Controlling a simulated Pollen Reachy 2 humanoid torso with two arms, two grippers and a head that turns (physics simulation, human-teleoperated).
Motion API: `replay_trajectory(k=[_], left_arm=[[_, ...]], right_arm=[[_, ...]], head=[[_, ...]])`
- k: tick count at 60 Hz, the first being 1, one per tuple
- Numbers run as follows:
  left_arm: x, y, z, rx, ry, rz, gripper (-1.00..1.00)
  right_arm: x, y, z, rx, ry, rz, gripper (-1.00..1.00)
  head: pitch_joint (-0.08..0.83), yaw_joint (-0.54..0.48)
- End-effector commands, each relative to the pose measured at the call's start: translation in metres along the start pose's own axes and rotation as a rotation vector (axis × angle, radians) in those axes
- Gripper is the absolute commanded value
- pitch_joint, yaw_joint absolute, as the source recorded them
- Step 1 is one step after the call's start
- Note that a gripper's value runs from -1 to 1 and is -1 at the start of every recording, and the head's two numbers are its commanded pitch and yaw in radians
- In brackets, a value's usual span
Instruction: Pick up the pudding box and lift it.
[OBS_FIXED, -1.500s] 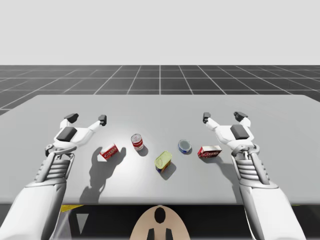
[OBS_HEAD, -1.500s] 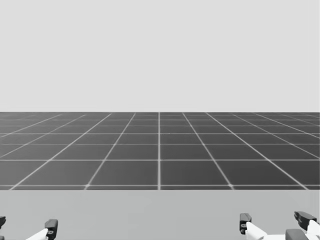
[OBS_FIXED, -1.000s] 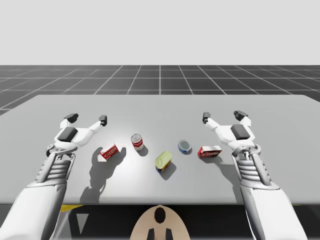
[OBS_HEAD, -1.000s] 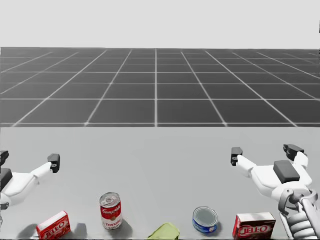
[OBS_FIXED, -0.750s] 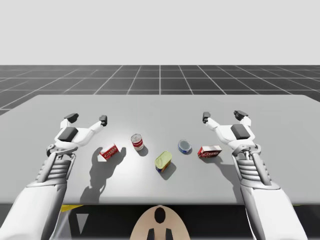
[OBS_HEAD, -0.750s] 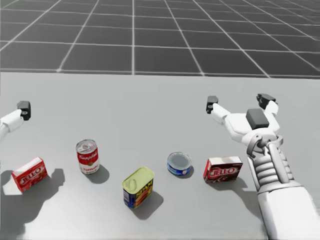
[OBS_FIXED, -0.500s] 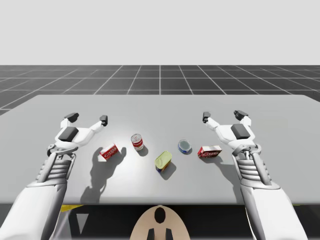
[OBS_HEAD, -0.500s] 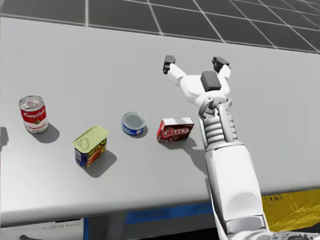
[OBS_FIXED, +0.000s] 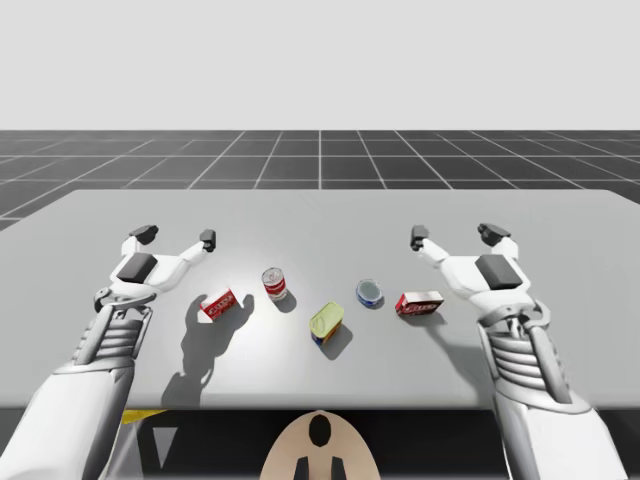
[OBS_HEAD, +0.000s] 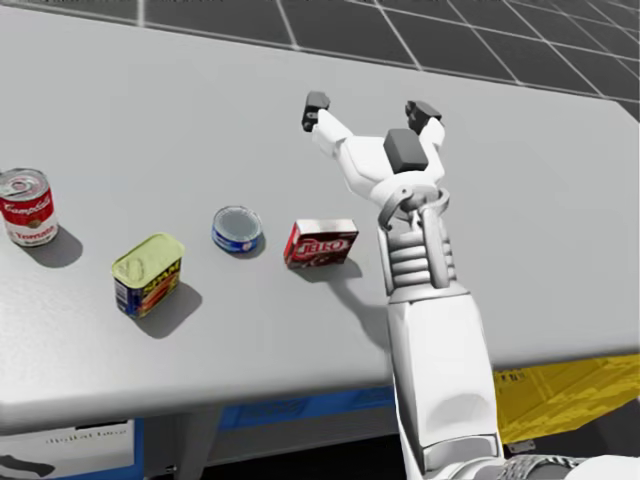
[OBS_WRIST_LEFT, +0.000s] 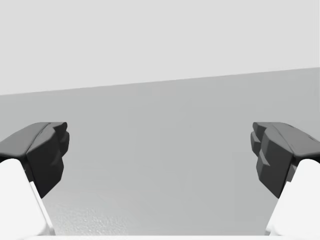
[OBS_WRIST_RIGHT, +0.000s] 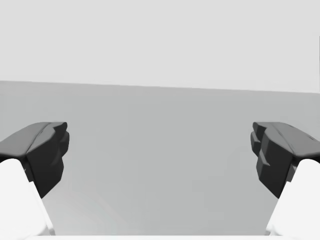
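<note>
The pudding box (OBS_FIXED: 419, 302) is a small dark red and brown box standing on its edge on the grey table (OBS_FIXED: 320, 215), just right of a flat blue can. In the head view the pudding box (OBS_HEAD: 322, 243) rests beside my right forearm, nearer to me than the hand. My right gripper (OBS_FIXED: 455, 235) hovers open beyond the box and a little to its right, with nothing between its fingers (OBS_HEAD: 316, 101). My left gripper (OBS_FIXED: 175, 237) stands open far to the left, also with nothing in it. Each wrist view has wide-apart fingers (OBS_WRIST_LEFT: 42, 152) (OBS_WRIST_RIGHT: 42, 152) over bare table.
A bright red box (OBS_FIXED: 218, 303) lies near my left hand. A red and white can (OBS_FIXED: 274, 284) stands upright, a flat blue can (OBS_FIXED: 369, 293) sits beside the pudding box, and a yellow-topped blue tin (OBS_FIXED: 327, 324) lies nearest the front edge.
My head has turned down and to the right, onto the table and my right arm. My right gripper has shifted slightly right. The left arm and the objects are unmoved.
</note>
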Motion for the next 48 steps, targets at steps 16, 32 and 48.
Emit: replay_trajectory(k=[16,32,48], left_arm=[[-0.004,-0.003,0.001,0.007,0.017,-0.001,-1.00],[-0.007,-0.004,0.000,0.012,0.024,-0.012,-1.00],[-0.008,-0.004,-0.001,0.020,0.026,-0.018,-1.00]], right_arm=[[-0.005,0.014,0.093,0.049,0.079,-0.074,-1.00],[-0.064,0.030,0.113,0.061,0.175,-0.135,-1.00],[-0.102,0.040,0.110,0.053,0.229,-0.161,-1.00]], head=[[0.676,-0.37],[0.661,-0.36],[0.670,-0.36]])
